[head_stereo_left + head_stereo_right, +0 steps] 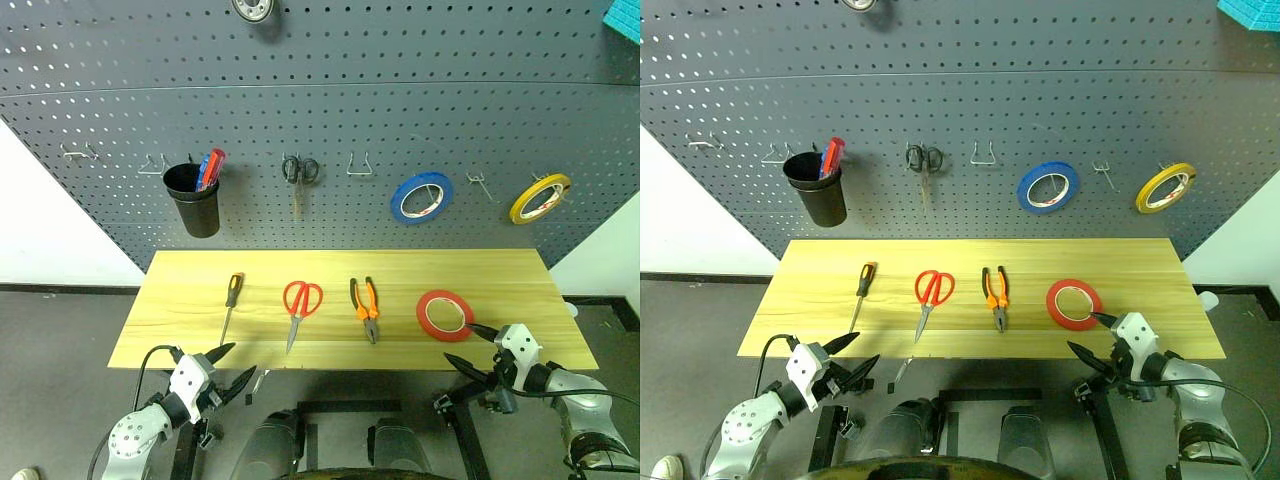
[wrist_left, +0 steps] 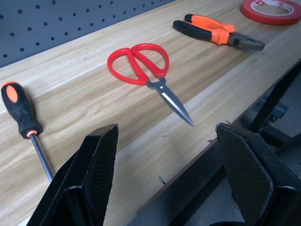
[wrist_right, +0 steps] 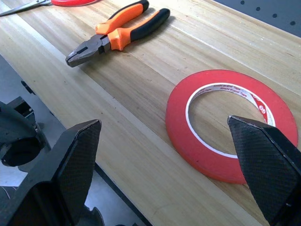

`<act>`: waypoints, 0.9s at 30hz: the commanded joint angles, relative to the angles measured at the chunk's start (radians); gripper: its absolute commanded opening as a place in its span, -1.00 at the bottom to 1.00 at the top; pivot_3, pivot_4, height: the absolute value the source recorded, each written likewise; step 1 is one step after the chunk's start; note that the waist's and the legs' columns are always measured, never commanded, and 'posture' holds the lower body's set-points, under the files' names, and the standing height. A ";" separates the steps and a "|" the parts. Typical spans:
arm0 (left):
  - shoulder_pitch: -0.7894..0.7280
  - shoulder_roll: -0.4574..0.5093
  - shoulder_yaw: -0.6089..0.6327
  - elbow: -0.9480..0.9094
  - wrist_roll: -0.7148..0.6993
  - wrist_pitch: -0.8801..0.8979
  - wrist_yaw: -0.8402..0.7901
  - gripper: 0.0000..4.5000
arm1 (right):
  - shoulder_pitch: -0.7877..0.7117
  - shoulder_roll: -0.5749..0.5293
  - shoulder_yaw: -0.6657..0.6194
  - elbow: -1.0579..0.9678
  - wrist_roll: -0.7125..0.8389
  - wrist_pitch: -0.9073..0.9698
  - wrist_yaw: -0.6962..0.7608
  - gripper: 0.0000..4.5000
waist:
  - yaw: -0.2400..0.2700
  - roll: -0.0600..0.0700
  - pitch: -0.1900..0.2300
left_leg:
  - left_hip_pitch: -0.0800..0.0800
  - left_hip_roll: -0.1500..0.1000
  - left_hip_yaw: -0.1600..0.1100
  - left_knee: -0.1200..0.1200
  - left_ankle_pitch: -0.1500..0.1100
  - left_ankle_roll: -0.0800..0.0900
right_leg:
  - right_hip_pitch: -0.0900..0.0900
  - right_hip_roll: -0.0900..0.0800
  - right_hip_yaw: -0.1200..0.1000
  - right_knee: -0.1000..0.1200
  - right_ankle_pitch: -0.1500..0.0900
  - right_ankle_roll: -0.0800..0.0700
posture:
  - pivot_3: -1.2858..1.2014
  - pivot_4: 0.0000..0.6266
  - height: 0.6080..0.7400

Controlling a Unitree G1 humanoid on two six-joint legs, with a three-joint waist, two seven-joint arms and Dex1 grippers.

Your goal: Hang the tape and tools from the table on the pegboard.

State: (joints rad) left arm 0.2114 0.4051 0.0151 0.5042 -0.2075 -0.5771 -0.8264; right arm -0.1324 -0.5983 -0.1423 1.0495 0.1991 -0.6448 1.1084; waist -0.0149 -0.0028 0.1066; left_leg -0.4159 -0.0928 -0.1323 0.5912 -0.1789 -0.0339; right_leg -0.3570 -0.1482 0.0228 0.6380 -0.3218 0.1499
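Your left claw point(image 1: 228, 362) hangs released, its two black fingers spread, at the near edge of the desk point(image 1: 200, 300). Just ahead of it lies the screwdriver point(image 1: 231, 300), orange-and-black handle toward the pegboard point(image 1: 350, 90), shaft tip close to the upper finger. To that claw's right, and a little farther onto the desk, lie the red-handled scissors point(image 1: 300, 305), blades pointing toward the near edge. Next come the pliers point(image 1: 365, 305), handles toward the pegboard and nose toward you.

The red tape point(image 1: 445, 315) lies flat on the desk just ahead of your right claw point(image 1: 470, 345). This claw is also released and grasps nothing; in its wrist view one finger point(image 3: 268, 165) overlaps the roll's near rim, though whether it touches the roll cannot be told.

On the pegboard beyond both claws hang, from left to right, a black cup point(image 1: 195, 200) with red and blue items inside, small dark scissors point(image 1: 299, 170), a blue roll point(image 1: 421, 197) and a yellow roll point(image 1: 540, 197). Bare metal hooks point(image 1: 360, 165) stand between them.
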 commanded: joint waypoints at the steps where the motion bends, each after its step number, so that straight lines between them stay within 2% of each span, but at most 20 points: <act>1: -0.011 -0.002 0.013 -0.002 -0.009 -0.022 -0.002 0.53 | -0.011 0.006 -0.007 -0.001 -0.004 -0.017 -0.008 1.00 | 0.000 0.000 0.000 | 0.000 0.000 0.000 0.000 0.000 0.000 | 0.000 0.000 0.000 0.000 0.000 0.000 | 0.00 -0.78 0.77; 27: -0.024 0.000 -0.003 0.001 0.017 0.015 0.006 0.53 | -0.045 0.003 -0.004 0.078 -0.065 -0.057 -0.064 1.00 | -0.003 0.001 -0.001 | 0.001 0.000 0.000 0.000 0.000 0.000 | 0.001 0.000 0.000 0.000 0.000 0.000 | -0.01 -0.79 0.77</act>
State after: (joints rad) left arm 0.1912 0.3995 0.0136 0.5186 -0.2025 -0.5647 -0.8247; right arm -0.1661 -0.5932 -0.1420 1.1430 0.1324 -0.6868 1.0489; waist -0.0176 -0.0023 0.1061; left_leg -0.4148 -0.0929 -0.1324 0.5912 -0.1789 -0.0339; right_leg -0.3563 -0.1482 0.0227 0.6383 -0.3216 0.1501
